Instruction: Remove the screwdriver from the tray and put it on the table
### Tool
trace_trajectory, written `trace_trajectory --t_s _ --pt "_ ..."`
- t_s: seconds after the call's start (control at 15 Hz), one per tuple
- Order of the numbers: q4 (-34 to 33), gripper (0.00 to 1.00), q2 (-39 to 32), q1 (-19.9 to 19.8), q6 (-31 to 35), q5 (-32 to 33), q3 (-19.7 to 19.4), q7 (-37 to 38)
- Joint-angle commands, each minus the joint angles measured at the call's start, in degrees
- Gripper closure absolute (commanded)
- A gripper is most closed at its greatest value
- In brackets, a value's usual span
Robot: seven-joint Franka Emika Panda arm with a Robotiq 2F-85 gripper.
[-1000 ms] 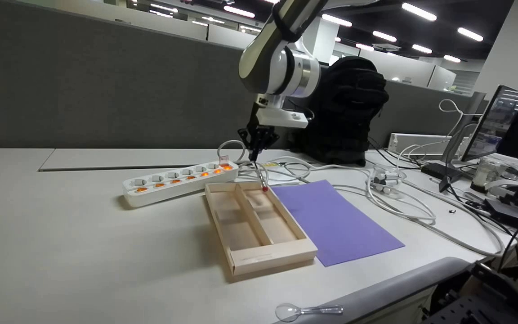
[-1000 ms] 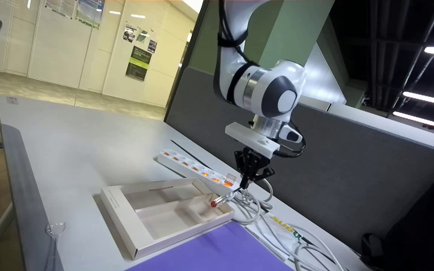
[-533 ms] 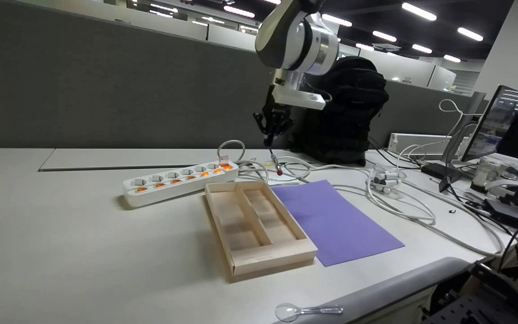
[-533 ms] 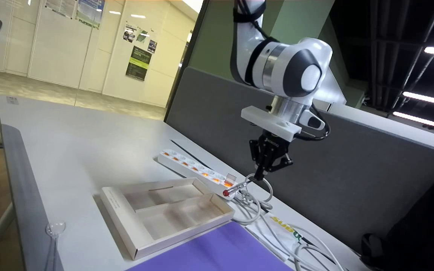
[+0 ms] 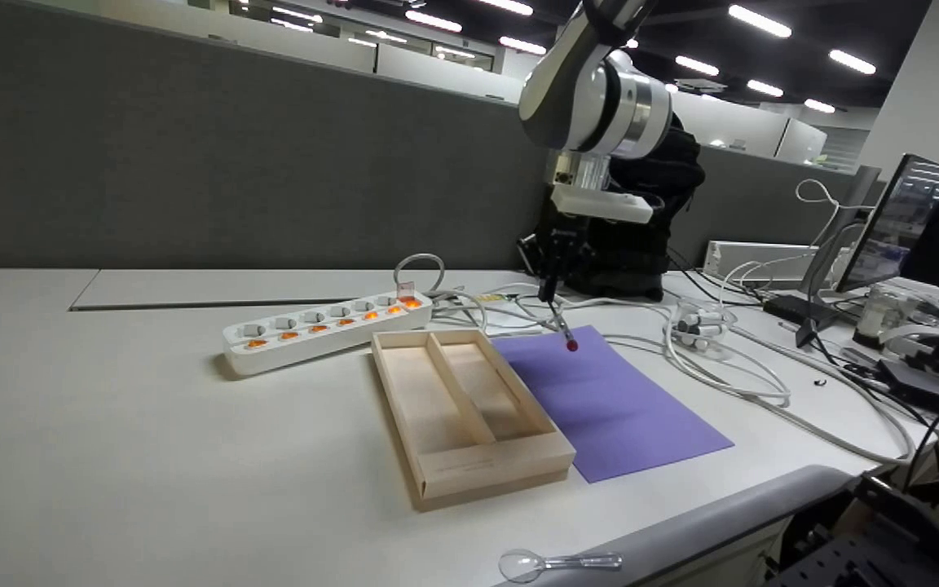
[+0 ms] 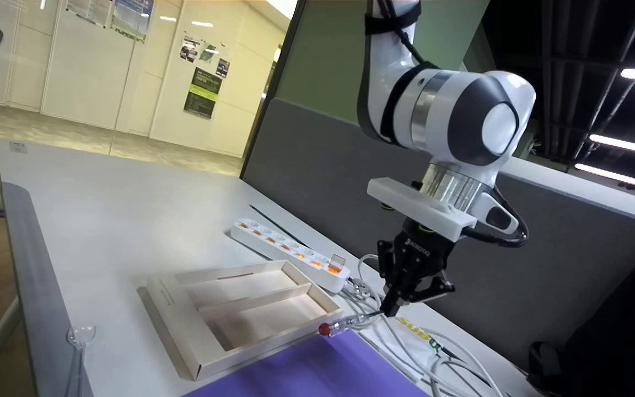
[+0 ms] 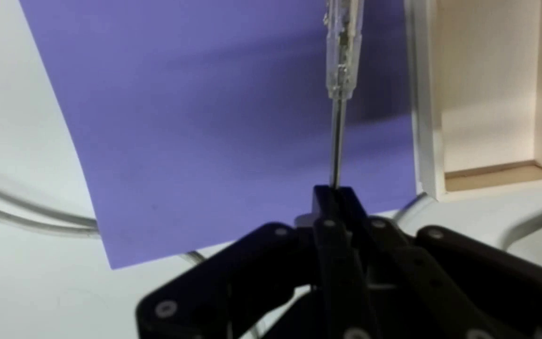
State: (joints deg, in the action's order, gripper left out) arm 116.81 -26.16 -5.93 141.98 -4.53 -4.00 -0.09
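The screwdriver [image 7: 344,56] has a clear handle with a red end and a thin metal shaft. My gripper [image 7: 336,190] is shut on the tip of the shaft in the wrist view. In both exterior views the screwdriver [image 5: 565,330] [image 6: 339,326] hangs tilted from the gripper [image 5: 549,293] [image 6: 389,309], red end lowest. It is above the far part of the purple mat, beside the tray, and looks clear of the surface. The pale wooden tray [image 5: 494,465] [image 6: 177,325] shows no object in its two compartments. The off-white table [image 5: 192,456] lies under everything.
The purple mat [image 5: 632,416] lies against the tray's side. A white power strip [image 5: 323,334] stands by the tray's far end. Loose cables [image 6: 444,364] run behind the mat. A clear spoon [image 5: 559,562] lies at the table's front edge. A black backpack [image 5: 665,179] stands behind the arm.
The gripper has carried the screwdriver from over the tray's far end, first up and out past it, then sideways and down to above the mat. The tray has not moved.
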Motion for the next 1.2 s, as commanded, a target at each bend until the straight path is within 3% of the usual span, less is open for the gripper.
trace_trajectory --t_s 0.0,1.13 --pt "2.7 0.99 0.3 -0.3 0.5 0.3 -1.2 1.9" --pt "1.2 0.99 -9.0 -3.1 3.2 -7.1 -0.4 2.0"
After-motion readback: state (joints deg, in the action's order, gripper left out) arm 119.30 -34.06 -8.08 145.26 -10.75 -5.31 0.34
